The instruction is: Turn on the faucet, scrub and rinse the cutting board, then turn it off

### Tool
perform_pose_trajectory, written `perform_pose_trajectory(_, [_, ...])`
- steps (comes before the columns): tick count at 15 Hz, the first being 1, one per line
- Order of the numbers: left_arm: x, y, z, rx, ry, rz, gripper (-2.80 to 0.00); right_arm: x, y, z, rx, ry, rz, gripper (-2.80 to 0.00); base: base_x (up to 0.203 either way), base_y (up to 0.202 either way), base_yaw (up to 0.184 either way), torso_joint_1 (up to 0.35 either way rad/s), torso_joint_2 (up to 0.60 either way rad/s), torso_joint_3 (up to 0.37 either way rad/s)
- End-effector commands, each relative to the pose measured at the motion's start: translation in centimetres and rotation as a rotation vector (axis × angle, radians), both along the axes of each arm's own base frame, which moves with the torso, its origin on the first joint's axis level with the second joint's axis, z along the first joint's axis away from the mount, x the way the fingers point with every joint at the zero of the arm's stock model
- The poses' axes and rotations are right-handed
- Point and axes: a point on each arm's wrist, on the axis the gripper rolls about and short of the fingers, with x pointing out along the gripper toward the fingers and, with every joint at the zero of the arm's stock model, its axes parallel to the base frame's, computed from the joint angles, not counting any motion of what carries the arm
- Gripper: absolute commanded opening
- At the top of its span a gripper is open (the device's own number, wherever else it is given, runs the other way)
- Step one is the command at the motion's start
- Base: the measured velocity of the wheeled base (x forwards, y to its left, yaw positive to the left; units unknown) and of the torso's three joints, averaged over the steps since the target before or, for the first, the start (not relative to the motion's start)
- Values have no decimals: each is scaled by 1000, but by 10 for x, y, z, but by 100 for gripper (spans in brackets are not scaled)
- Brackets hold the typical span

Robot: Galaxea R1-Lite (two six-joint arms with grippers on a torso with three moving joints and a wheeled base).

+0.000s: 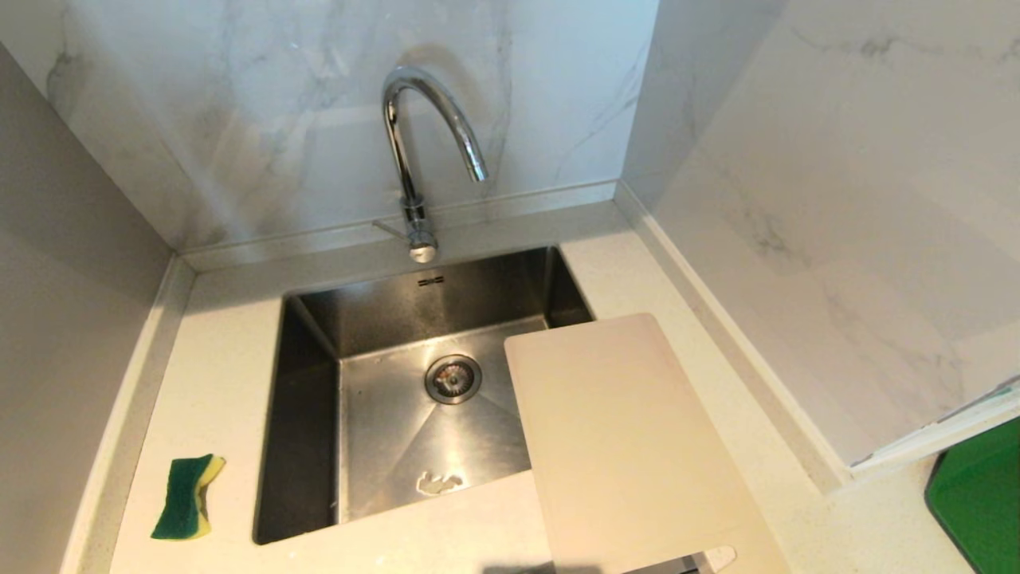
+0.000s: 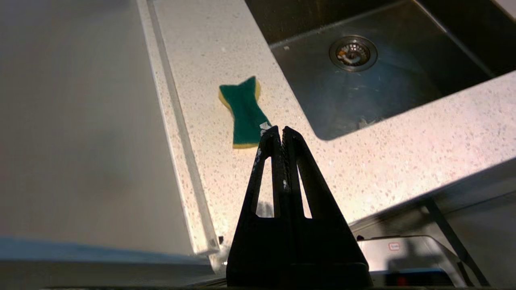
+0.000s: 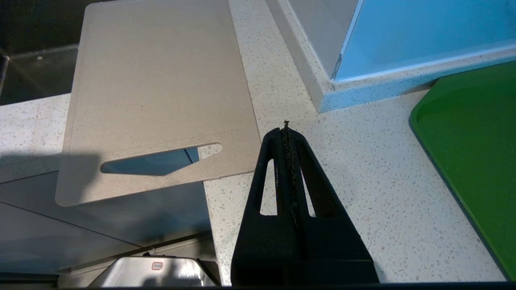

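The chrome faucet (image 1: 414,159) rises behind the steel sink (image 1: 311,399), its spout arching over the basin and no water running. The off-white cutting board (image 1: 629,446) lies on the counter at the right, one corner over the sink and its handle end past the counter's front edge; the handle cut-out shows on the cutting board (image 3: 157,92) in the right wrist view. My left gripper (image 2: 281,129) is shut and empty above the front counter, near a green-and-yellow sponge (image 2: 244,112). My right gripper (image 3: 286,131) is shut and empty above the counter beside the board's handle end. Neither arm appears in the head view.
The sponge (image 1: 187,498) lies on the counter left of the sink. A green tray (image 1: 984,498) sits at the far right past a wall corner. Marble walls close in at the back and right, a grey panel at the left. The drain (image 1: 453,379) sits mid-basin.
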Motion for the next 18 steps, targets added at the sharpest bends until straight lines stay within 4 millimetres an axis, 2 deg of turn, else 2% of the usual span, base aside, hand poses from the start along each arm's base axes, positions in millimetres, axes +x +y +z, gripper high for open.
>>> perform_pose_trajectory(1, [-10,0,-9,2,-59,2,-280,0,0,0,-1,0,-1,-280,0,0,0,0,0,0])
perform_pose_trajectory(6, [-10,1,-8,-95,-61,18,-280,0,0,0,-1,1,0,-280,0,0,0,0,0,0])
perform_pose_trajectory(18, [-9,1,-8,-104,-59,21,-280,0,0,0,-1,0,0,-280,0,0,0,0,0,0])
